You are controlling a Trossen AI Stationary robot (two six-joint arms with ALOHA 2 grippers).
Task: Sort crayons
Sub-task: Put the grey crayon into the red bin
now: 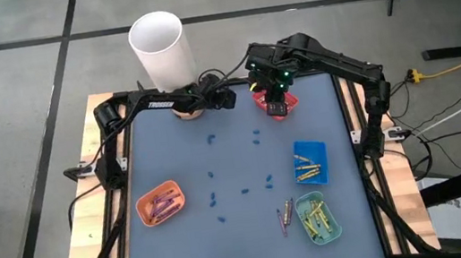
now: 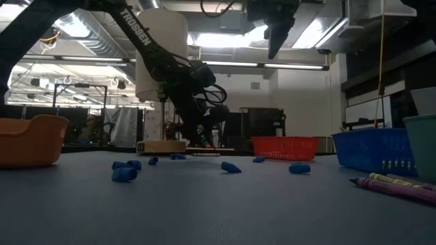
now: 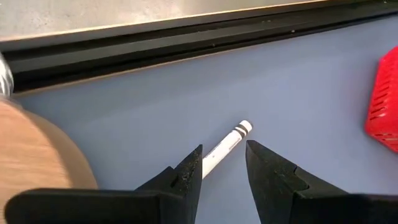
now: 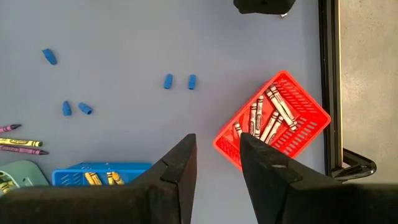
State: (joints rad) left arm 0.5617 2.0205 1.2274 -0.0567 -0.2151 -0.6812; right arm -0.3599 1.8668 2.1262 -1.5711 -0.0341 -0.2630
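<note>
Grey-blue tabletop [image 1: 235, 160] carries four small trays. Low at its far edge, the left gripper [image 3: 224, 163] stands part open, straddling a white crayon [image 3: 225, 146] without clamping it. Above the red tray [image 4: 305, 124] of crayons, the right gripper [image 4: 217, 158] hovers part open, holding nothing.

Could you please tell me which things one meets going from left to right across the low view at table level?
Orange tray → wooden disc under the white cylinder → red basket → blue basket → loose crayons → green tray.
</note>
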